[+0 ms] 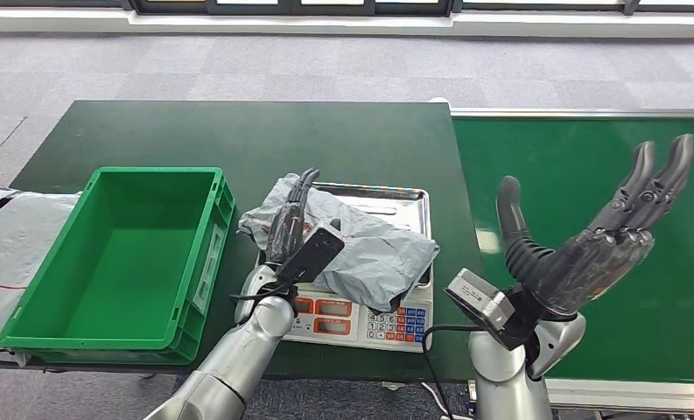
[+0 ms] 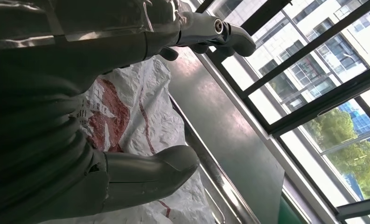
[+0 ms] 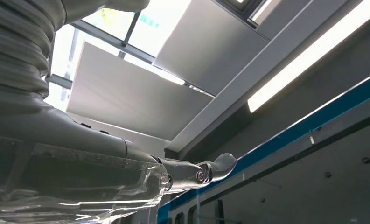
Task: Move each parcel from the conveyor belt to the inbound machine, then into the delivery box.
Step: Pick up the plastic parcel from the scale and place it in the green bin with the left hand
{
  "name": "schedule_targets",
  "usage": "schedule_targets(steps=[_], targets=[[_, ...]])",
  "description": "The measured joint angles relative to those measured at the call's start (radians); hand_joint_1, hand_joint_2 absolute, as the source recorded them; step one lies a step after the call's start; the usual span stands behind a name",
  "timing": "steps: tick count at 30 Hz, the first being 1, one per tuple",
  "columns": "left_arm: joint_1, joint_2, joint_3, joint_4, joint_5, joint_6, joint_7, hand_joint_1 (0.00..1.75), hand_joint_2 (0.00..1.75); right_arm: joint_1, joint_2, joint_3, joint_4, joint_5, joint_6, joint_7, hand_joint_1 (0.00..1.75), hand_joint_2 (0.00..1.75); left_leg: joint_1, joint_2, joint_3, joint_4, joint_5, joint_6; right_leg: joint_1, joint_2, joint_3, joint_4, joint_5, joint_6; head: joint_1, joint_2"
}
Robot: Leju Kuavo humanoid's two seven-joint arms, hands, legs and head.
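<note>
- The grey poly-bag parcel (image 1: 361,249) lies crumpled on the steel pan of the weighing scale (image 1: 409,203) — the inbound machine — near the front edge of the bench (image 1: 238,131), between the green crate (image 1: 107,328) at the bench's left end and the conveyor belt (image 1: 588,157) off its right edge.
- The left hand (image 1: 290,223) lies over the parcel's left end, fingers stretched along the bag toward the far edge. The left wrist view shows the thumb and fingers either side of the crinkled film, but whether they are actually closed on it I cannot tell.
- The right hand (image 1: 592,236) is raised above the conveyor belt, palm up, fingers spread and holding nothing, well apart from the parcel.
- Risk: the bag is soft and slack. If the left hand has only caught loose film at one end, the contents could sag or slide out of the hold on the lift, and the bag could fall onto the keypad (image 1: 396,324) or the bench.
- Risk: the crate's near wall sits just beside the scale, so a trailing fold of the parcel could catch on the crate rim or drag the pan if carried across too low.
- A white printed bag (image 1: 10,245) lies beyond the crate at the bench's left edge.
</note>
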Motion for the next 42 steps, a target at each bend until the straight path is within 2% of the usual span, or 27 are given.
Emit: schedule_targets(steps=[8, 15, 21, 31, 36, 37, 40, 41, 42], targets=[[-0.012, 0.0, 0.0, 0.032, -0.033, -0.009, 0.016, 0.0, 1.75, 0.001, 0.0, -0.005, 0.0, -0.001, 0.0, -0.002, 0.0, 1.75, 0.0, 0.0, 0.0, 0.0, 0.0, 0.0, 0.0, 0.0, 0.0, 0.0, 0.0, 0.0, 0.0, 0.0], [-0.029, 0.004, 0.0, 0.082, -0.03, -0.064, -0.001, 0.0, 1.75, 0.001, 0.0, -0.011, 0.004, -0.002, 0.0, -0.007, 0.0, 1.75, 0.0, 0.0, 0.0, 0.0, 0.0, 0.0, 0.0, 0.0, 0.0, 0.0, 0.0, 0.0, 0.0, 0.0], [-0.054, 0.01, 0.0, 0.155, -0.033, -0.149, -0.002, 0.0, 1.75, 0.001, 0.0, -0.021, 0.013, 0.007, 0.0, 0.003, 0.0, 1.75, 0.0, 0.0, 0.0, 0.0, 0.0, 0.0, 0.0, 0.0, 0.0, 0.0, 0.0, 0.0, 0.0, 0.0], [-0.081, 0.01, 0.0, 0.232, -0.062, -0.169, 0.032, 0.0, 1.75, 0.0, 0.0, -0.024, 0.019, 0.013, 0.0, 0.013, 0.0, 1.75, 0.0, -0.001, 0.0, 0.0, 0.0, 0.0, 0.0, 0.0, 0.0, 0.0, 0.0, 0.0, 0.0, 0.0], [-0.094, 0.011, 0.0, 0.257, -0.097, -0.202, 0.08, 0.0, 1.75, -0.001, 0.001, -0.024, 0.025, 0.016, 0.0, 0.016, 0.0, 1.75, 0.0, -0.001, 0.0, 0.0, 0.0, 0.0, 0.0, 0.0, 0.0, 0.0, 0.0, 0.0, 0.0, 0.0], [-0.098, 0.01, 0.0, 0.262, -0.108, -0.21, 0.094, 0.32, 1.75, -0.002, 0.001, -0.025, 0.026, 0.015, 0.0, 0.015, 0.0, 1.75, 0.0, -0.001, 0.0, 0.0, 0.0, 0.0, 0.0, -0.001, 0.001, 0.0, 0.0, 0.0, 0.0, 0.0], [-0.11, 0.01, -0.004, 0.277, -0.14, -0.229, 0.129, 1.63, 1.75, -0.005, 0.002, -0.028, 0.031, 0.011, 0.0, 0.014, 0.0, 1.75, 0.0, -0.001, 0.0, 0.0, 0.0, 0.0, 0.0, -0.001, 0.001, 0.0, 0.0, 0.0, 0.0, 0.0], [-0.114, 0.01, -0.006, 0.28, -0.148, -0.235, 0.137, 1.75, 1.75, -0.006, 0.002, -0.029, 0.032, 0.01, 0.0, 0.014, 0.0, 1.75, 0.0, -0.001, 0.001, 0.0, 0.0, 0.0, 0.0, -0.001, 0.002, 0.0, 0.0, 0.0, 0.0, 0.0], [-0.117, 0.01, -0.008, 0.283, -0.154, -0.239, 0.142, 1.75, 1.75, -0.007, 0.002, -0.029, 0.033, 0.01, 0.0, 0.014, 0.0, 1.75, 0.0, -0.002, 0.001, 0.0, 0.0, 0.0, 0.0, -0.002, 0.002, 0.0, 0.0, 0.0, 0.0, 0.0]])
